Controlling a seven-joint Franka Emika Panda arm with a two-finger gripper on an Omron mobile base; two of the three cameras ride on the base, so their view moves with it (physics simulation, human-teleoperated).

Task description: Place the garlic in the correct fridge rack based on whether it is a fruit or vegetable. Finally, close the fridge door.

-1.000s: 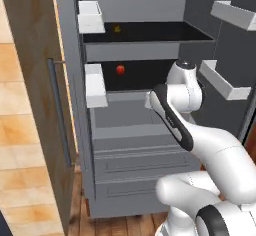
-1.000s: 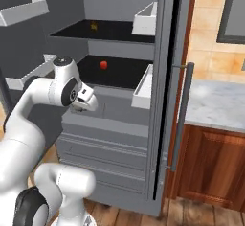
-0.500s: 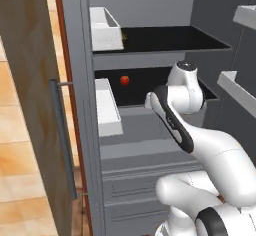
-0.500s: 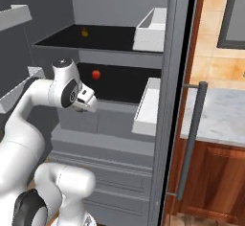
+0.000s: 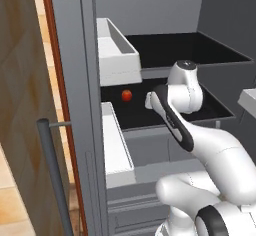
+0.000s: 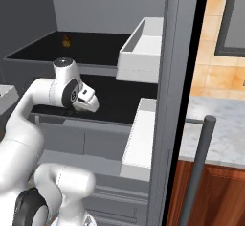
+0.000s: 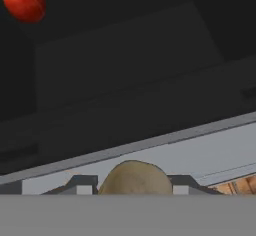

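Clearly the garlic [image 7: 135, 177] sits pinched between the two fingertips of the gripper [image 7: 134, 184], at the front edge of the lower shelf, with the red fruit [image 7: 23, 0] well apart, far left. Judged by look, it is light, firm and round, so gripping across its widest middle suits it. Another tan lump [image 6: 65, 40] rests on the fridge rack [image 6: 95, 45].

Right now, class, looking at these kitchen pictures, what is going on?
The robot's gripper holds the garlic, pinched between its tips, at the front of the lower black shelf, where a red fruit sits. The higher fridge rack is above it, and the fridge door stands open.
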